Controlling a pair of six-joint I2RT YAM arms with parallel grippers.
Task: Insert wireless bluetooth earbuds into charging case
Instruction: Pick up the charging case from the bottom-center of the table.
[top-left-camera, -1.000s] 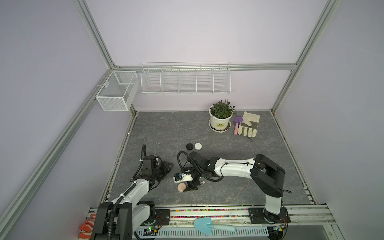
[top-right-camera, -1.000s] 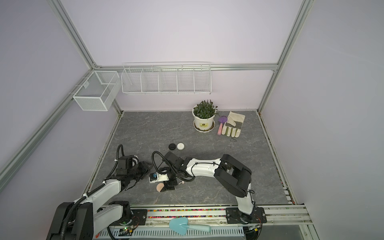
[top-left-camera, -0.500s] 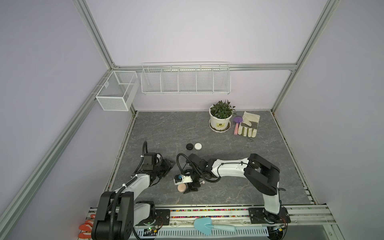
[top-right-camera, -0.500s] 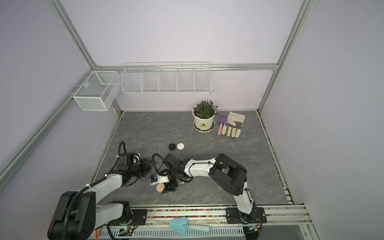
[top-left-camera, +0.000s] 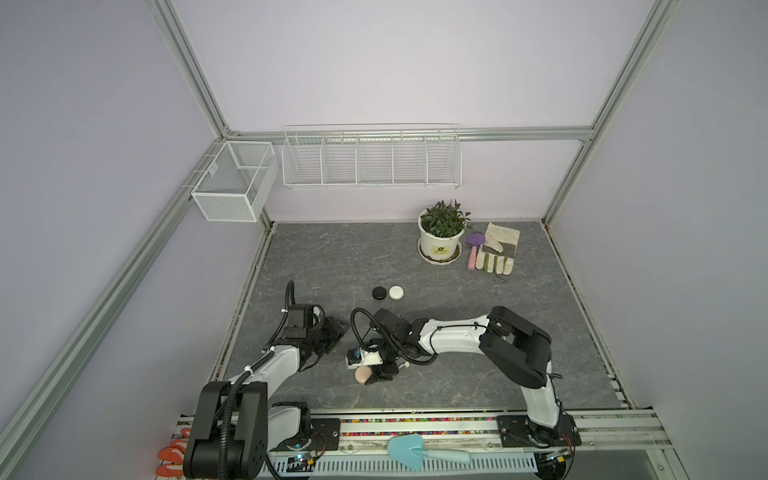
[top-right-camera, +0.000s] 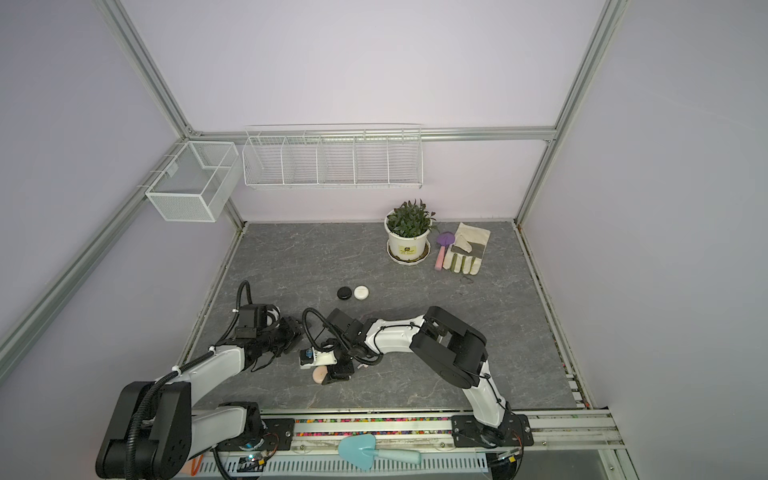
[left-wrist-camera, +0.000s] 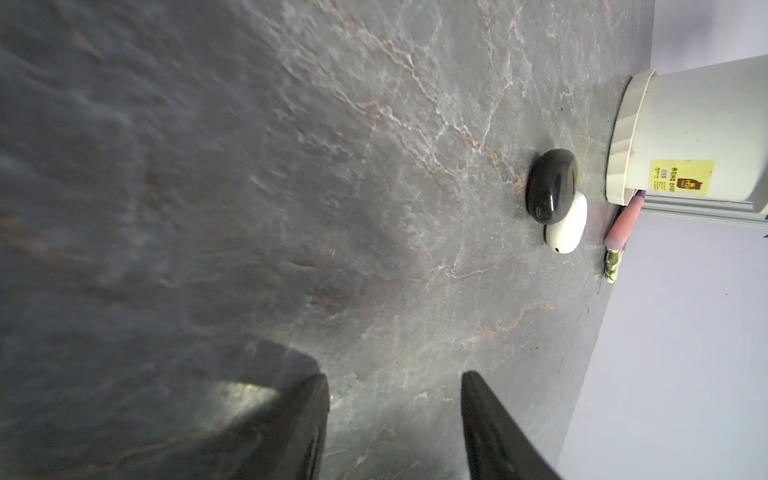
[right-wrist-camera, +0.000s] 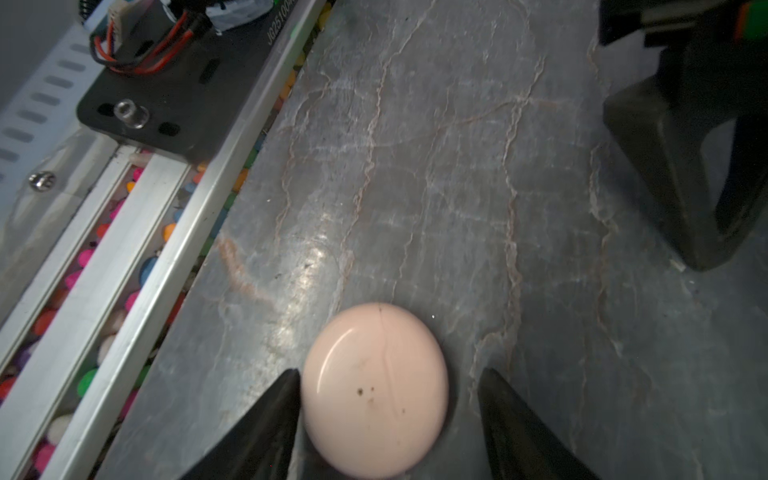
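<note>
In both top views the pink case (top-left-camera: 363, 375) lies on the bench (top-left-camera: 457, 299) near the front edge. The right arm (top-left-camera: 453, 338) reaches down over it, so the right jaws stand at its two sides. The left arm (top-left-camera: 282, 361) is just beside, with the left jaws low over bare bench and apart from the case. A black case (top-left-camera: 379, 293) and a white case (top-left-camera: 396, 292) sit side by side further back, well apart from both arms. A small pale earbud shows on the bench just right of the right jaws; I cannot tell where any other is.

In the left wrist view the left jaws are open, with only bench between them. The black case (left-wrist-camera: 550, 185) and the white case (left-wrist-camera: 567, 228) are far ahead, near the plant pot (left-wrist-camera: 685, 133).

In the right wrist view the pink case (right-wrist-camera: 376, 390) sits closed between the right jaws. One tip touches or almost touches its rim and the other has a clear gap, so the jaws are open and do not grip it yet. No earbuds are visible here.

I judge that the step in hand is the grasp of the pink case. The next move calls for closing the jaws evenly on the smooth round rim, which could slip aside; then the lid must be opened before any earbud goes in
</note>
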